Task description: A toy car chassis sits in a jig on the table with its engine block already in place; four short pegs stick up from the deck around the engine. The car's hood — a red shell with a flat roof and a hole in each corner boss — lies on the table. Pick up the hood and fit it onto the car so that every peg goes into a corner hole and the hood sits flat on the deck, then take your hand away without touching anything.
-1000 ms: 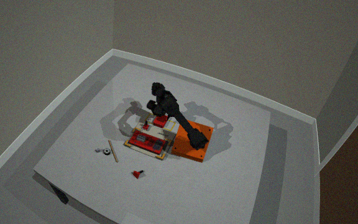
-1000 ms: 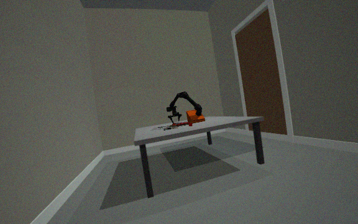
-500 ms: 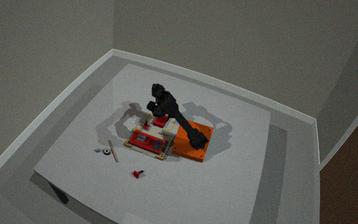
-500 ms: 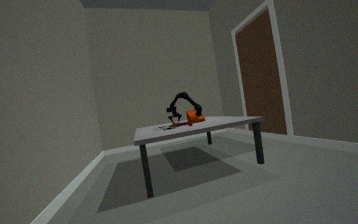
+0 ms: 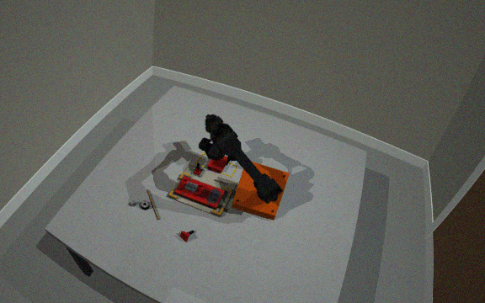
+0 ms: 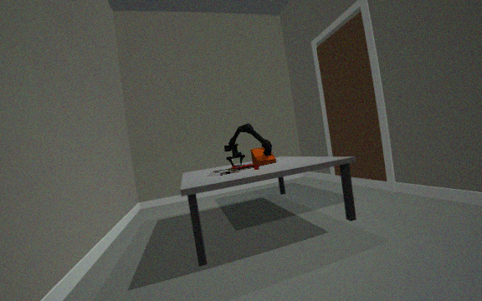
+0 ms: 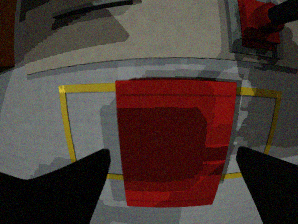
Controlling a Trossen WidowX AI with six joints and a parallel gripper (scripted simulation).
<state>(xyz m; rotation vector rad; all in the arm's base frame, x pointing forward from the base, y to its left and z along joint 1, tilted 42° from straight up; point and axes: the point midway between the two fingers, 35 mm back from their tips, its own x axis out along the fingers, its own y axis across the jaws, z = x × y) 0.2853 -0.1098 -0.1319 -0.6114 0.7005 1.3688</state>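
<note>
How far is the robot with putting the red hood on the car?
Done: only the approach. The end effector is open and empty, hanging above the red hood, which lies on the table inside a yellow outline. In hand: lining up for the grasp, one finger on each side of the hood. Left: gripping, lifting, fitting it onto the chassis and withdrawing.
</note>
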